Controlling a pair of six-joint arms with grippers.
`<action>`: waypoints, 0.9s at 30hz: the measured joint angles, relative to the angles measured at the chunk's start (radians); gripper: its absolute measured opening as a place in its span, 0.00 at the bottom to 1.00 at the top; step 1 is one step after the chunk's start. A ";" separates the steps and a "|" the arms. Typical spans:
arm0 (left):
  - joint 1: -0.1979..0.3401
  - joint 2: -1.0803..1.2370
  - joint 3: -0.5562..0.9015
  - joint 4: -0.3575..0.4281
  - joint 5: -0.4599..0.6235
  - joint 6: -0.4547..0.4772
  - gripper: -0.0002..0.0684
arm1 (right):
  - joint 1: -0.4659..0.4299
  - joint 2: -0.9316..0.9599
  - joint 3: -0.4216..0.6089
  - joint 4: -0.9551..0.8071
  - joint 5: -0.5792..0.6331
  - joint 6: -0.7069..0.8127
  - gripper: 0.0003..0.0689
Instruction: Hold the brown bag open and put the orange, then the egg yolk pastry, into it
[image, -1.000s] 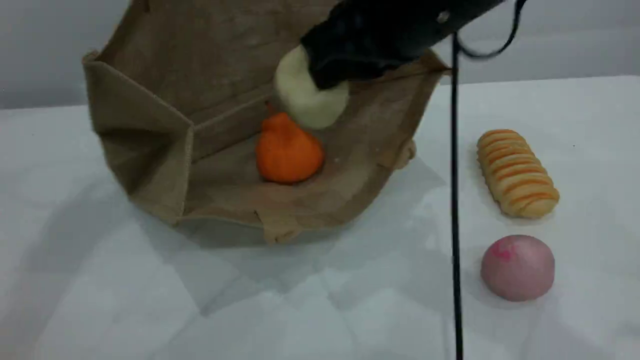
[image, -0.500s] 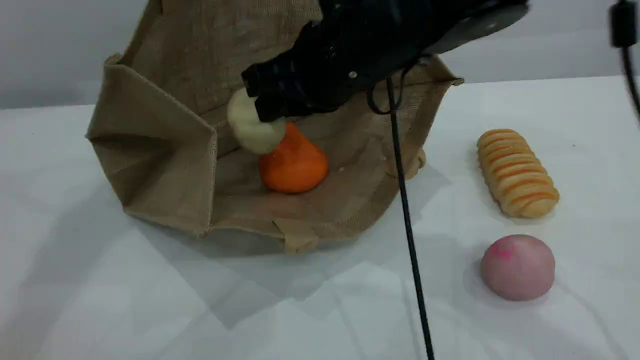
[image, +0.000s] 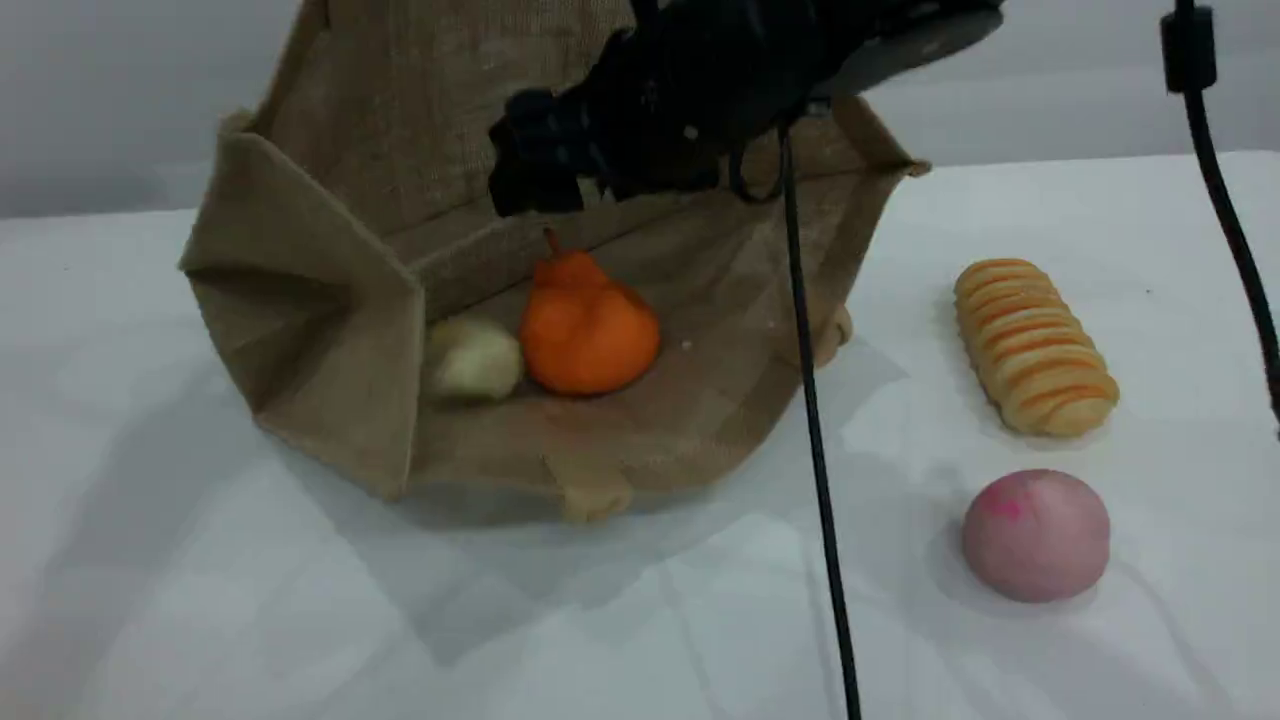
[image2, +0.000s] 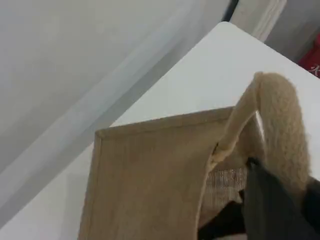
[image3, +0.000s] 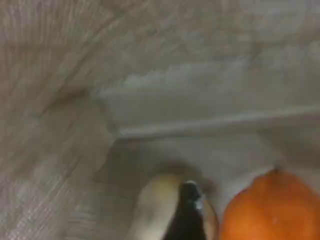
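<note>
The brown bag (image: 330, 300) lies on its side on the white table, its mouth facing the camera and its upper side lifted out past the top edge. Inside rests the orange (image: 588, 335), stem up. The egg yolk pastry (image: 472, 360) lies loose just left of it on the bag's floor. My right gripper (image: 527, 168) hangs open and empty above both, inside the mouth; its wrist view looks past one fingertip (image3: 189, 210) at pastry (image3: 155, 202) and orange (image3: 272, 210). In the left wrist view a beige handle (image2: 280, 120) drapes over my left gripper's dark fingertip (image2: 267, 200), which is shut on it.
An orange-striped bread loaf (image: 1035, 345) and a pink round bun (image: 1035, 535) sit on the table to the right of the bag. A black cable (image: 815, 420) hangs down from the right arm in front of the bag's right edge. Another cable (image: 1225, 200) hangs at far right.
My right gripper carried the pastry leftward and deeper into the bag, then let it go. The pastry now lies beside the orange, and the gripper is lower than before.
</note>
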 joint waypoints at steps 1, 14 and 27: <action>0.000 0.000 0.000 0.000 0.000 0.000 0.13 | 0.000 -0.016 0.009 -0.001 -0.010 0.000 0.86; 0.000 0.000 0.000 0.000 -0.001 0.000 0.13 | 0.000 -0.364 0.265 -0.054 -0.138 0.000 0.79; 0.000 -0.001 0.000 -0.009 -0.014 0.011 0.35 | 0.000 -0.610 0.370 -0.033 -0.335 0.000 0.79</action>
